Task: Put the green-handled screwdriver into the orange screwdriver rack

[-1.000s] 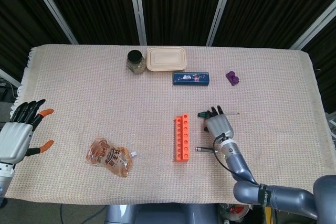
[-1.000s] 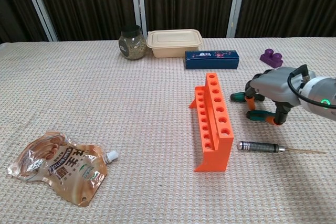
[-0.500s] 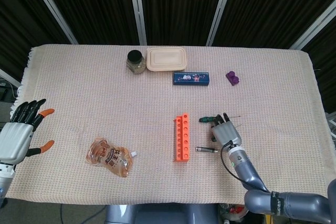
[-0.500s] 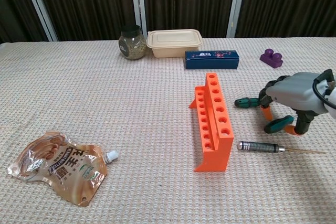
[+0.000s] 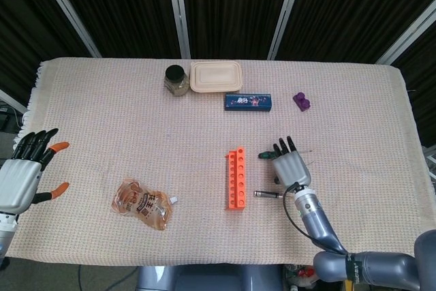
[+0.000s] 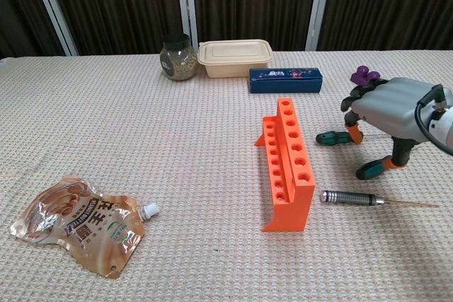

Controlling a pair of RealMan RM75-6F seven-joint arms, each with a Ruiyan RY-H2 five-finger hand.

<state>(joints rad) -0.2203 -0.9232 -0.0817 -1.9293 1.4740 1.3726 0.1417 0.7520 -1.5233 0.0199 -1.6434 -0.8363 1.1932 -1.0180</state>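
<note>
On the counter (image 6: 141, 125) we see the orange screwdriver rack (image 6: 288, 162), and our right hand (image 6: 386, 122) hovers to its right with the fingers spread wide and holding nothing. The green-handled screwdriver (image 6: 331, 137) lies flat between the rack and this hand. Our left hand (image 5: 24, 175) waits wide and empty at the far left edge.

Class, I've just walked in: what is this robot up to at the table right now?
The right hand hovers over the green-handled screwdriver, which lies on the cloth beside the orange screwdriver rack; whether it touches it is unclear. The rack's holes look empty. The left hand waits open at the table's edge.
</note>
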